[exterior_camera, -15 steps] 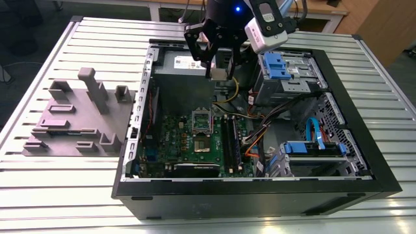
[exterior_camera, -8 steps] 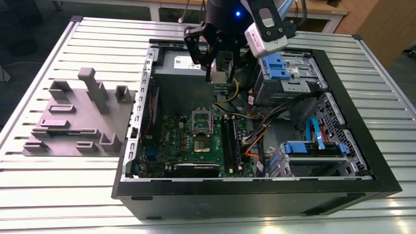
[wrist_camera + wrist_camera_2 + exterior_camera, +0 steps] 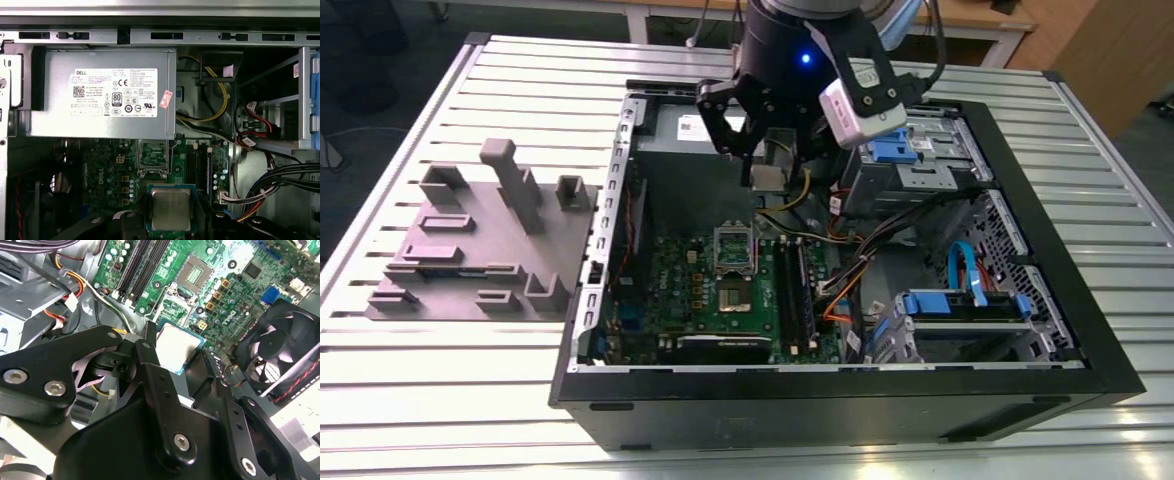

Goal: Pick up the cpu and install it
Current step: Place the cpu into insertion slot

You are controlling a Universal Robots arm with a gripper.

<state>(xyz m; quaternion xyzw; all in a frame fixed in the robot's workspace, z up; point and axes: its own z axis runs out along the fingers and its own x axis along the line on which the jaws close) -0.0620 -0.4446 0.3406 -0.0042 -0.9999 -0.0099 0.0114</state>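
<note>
Well, hand (image 3: pixel 767 172) was clamped on cpu (image 3: pixel 171 209) up over case; socket (image 3: pixel 197 272) lay below, apart.

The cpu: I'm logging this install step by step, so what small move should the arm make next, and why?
Probably a short sideways shift of the cpu, without descending, toward the open socket. The end effector grips it above the motherboard, and in the second wrist view the socket lies beyond its edge, not beneath it.
</note>
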